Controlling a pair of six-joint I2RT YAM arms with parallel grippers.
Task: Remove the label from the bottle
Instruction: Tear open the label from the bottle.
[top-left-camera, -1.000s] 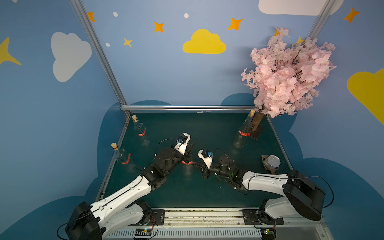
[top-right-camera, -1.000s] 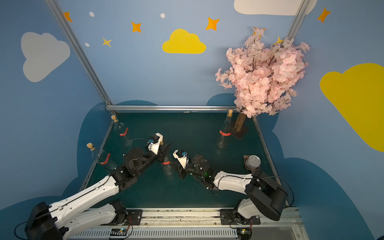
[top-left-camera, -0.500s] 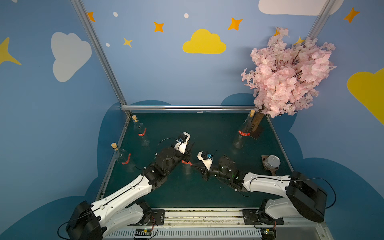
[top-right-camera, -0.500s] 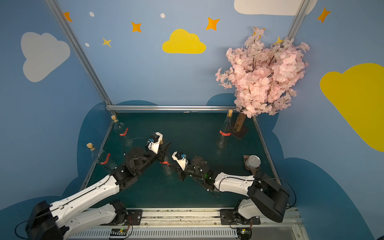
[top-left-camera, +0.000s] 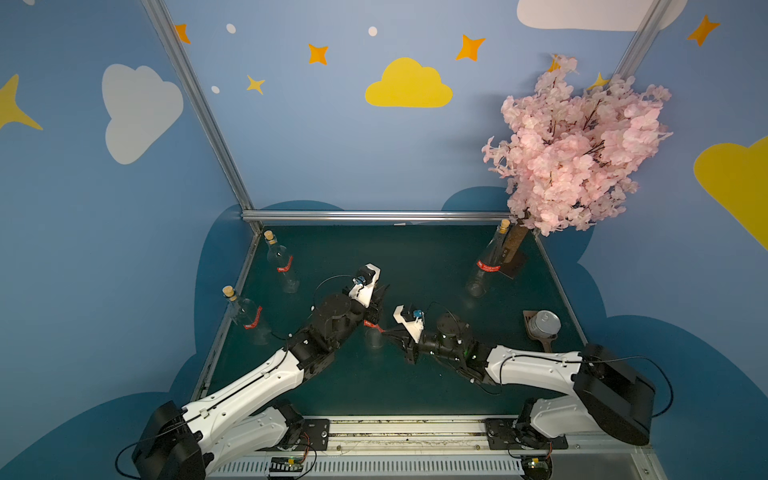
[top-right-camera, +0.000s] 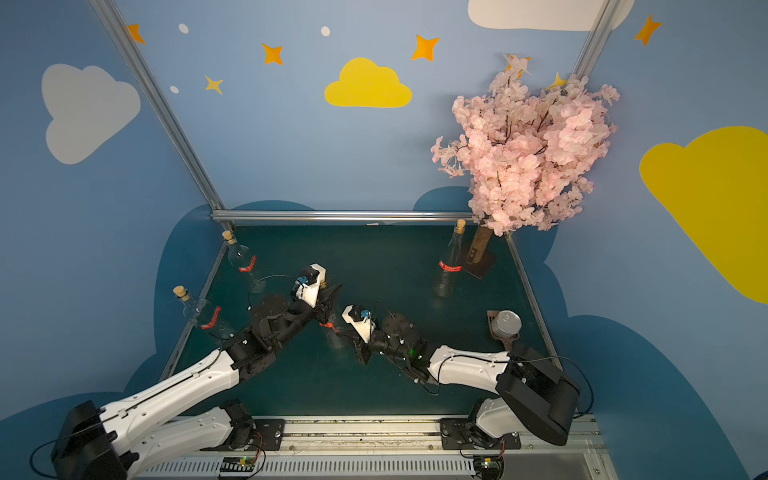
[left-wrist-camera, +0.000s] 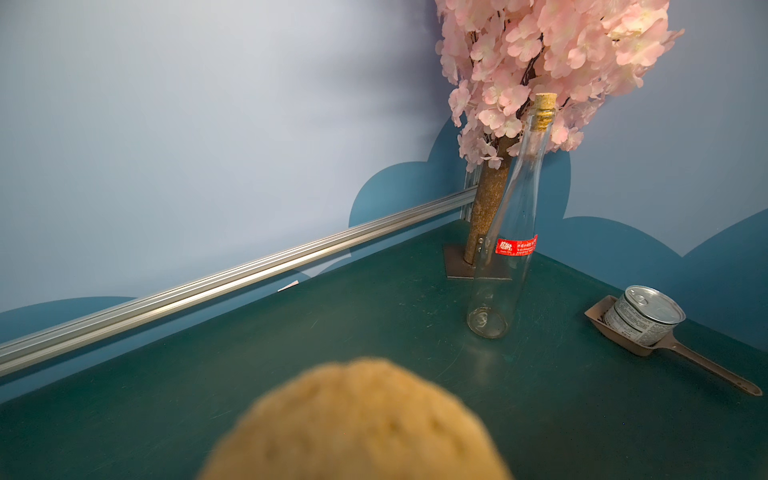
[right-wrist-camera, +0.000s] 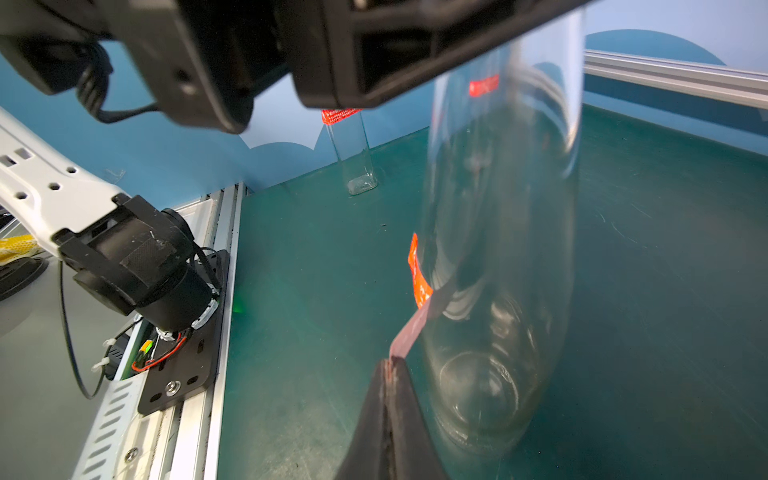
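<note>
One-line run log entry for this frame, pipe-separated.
phase: label peel | left claw: shut on bottle neck | right claw: shut on label end | label: partly peeled, rest on bottle

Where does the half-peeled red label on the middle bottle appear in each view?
In both top views: the label sits on the central bottle.
Left wrist: not in it.
Right wrist: on the bottle's side, label, its loose strip pinched in the right gripper.
Shared landmark: the aluminium back rail.
</note>
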